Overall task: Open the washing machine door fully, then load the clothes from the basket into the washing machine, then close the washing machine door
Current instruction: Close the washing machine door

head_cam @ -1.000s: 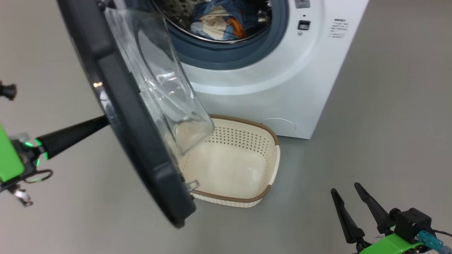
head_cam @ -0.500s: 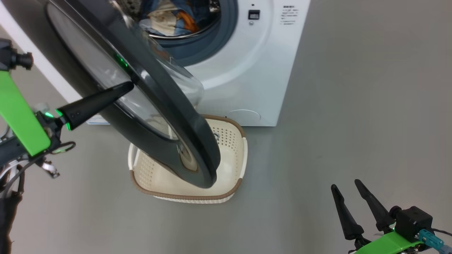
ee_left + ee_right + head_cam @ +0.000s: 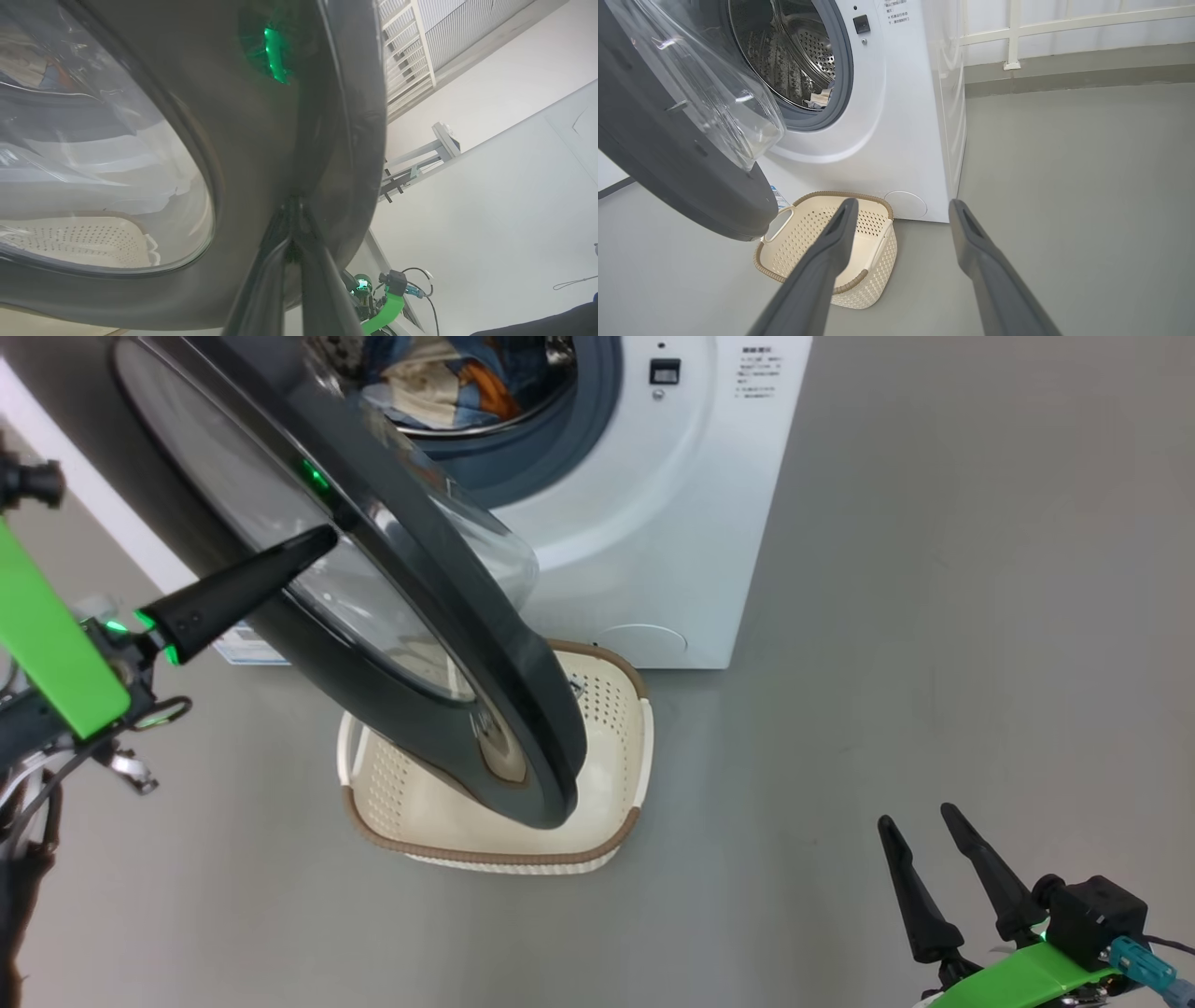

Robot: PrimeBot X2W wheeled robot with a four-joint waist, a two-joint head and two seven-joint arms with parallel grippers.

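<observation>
- Left tool (image 3: 322, 537) pinched shut, tip on washing machine door (image 3: 467, 616) rim: our push is ending, door still well open.
- Right tool (image 3: 915, 817) wide, empty (well clear of swing).

Bright even light, soft shadows; green glint on washing machine door (image 3: 280, 140)

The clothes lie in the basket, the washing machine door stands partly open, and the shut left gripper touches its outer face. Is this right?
One point is wrong: the basket is empty; the clothes lie inside the washing machine, as the head view shows. The rest holds.
</observation>
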